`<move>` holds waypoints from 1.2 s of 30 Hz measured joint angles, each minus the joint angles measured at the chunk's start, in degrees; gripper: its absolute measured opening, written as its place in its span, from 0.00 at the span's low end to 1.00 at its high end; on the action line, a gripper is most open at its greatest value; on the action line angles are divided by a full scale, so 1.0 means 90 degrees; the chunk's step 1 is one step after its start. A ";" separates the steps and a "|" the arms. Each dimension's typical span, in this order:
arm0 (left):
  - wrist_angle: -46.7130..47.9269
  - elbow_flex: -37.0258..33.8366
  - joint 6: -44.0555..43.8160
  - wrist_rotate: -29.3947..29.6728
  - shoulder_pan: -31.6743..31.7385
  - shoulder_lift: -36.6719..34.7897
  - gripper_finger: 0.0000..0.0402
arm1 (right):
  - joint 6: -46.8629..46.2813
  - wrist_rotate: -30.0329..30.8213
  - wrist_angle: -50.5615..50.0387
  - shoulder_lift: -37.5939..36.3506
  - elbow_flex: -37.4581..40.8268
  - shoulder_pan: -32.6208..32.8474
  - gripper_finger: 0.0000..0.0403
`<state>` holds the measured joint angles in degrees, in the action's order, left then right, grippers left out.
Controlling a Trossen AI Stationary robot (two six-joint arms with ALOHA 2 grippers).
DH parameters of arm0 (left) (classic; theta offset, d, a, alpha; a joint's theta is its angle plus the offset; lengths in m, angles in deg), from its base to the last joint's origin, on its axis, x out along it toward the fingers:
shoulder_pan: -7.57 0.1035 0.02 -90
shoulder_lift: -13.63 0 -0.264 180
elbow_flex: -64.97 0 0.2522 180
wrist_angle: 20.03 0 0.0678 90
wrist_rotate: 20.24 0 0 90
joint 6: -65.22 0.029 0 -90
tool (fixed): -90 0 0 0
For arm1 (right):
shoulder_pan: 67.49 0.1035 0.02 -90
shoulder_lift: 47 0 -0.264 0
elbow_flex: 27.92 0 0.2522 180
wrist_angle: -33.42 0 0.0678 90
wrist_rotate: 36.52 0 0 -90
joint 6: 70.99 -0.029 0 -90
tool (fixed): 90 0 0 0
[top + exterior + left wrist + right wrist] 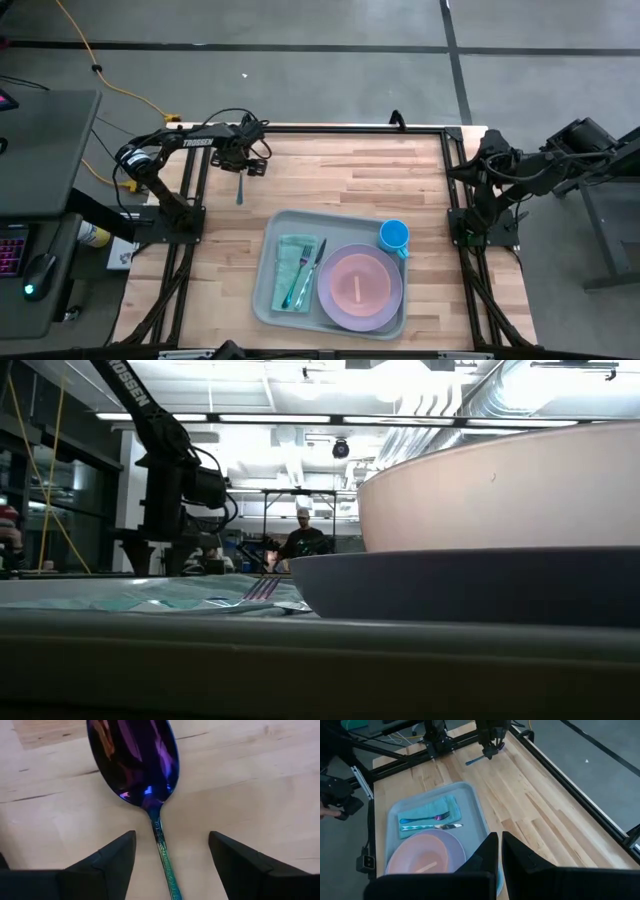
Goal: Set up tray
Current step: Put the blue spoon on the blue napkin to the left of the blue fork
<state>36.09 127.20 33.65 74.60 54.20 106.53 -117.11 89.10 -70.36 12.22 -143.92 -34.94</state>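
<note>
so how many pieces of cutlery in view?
3. Fork and knife lie on the napkin in the tray; spoon lies on the table between the open left fingers.

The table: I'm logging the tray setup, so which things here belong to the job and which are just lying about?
Job:
tray
napkin in the tray
fork and knife on the napkin
plate and bowl, stacked
blue cup
spoon, on the table, between the open left end effector fingers

Lying about:
yellow cable on the floor
right end effector, shut, waiting

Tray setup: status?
Left gripper open, straddling spoon handle on table. Right gripper shut, parked at right edge. Tray holds napkin, fork, knife, plate, bowl, cup. Nothing in the way.
</note>
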 joint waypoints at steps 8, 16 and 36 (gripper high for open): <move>-0.0112 -0.0010 0.0031 -0.0016 -0.0010 0.0012 0.51 | -0.0048 -0.0015 0.0000 0.0012 0.0000 0.0000 0.00; -0.0152 -0.0010 0.0182 -0.0036 -0.0015 0.0019 0.32 | -0.0067 -0.0070 0.0000 0.0054 0.0000 0.0000 0.00; 0.0025 -0.0032 0.1023 0.0073 -0.0014 0.0026 0.03 | -0.0045 -0.0070 0.0000 0.0056 0.0000 -0.0001 0.00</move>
<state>36.31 126.92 42.86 75.26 54.08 106.77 -117.51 88.46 -70.36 12.73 -143.92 -34.95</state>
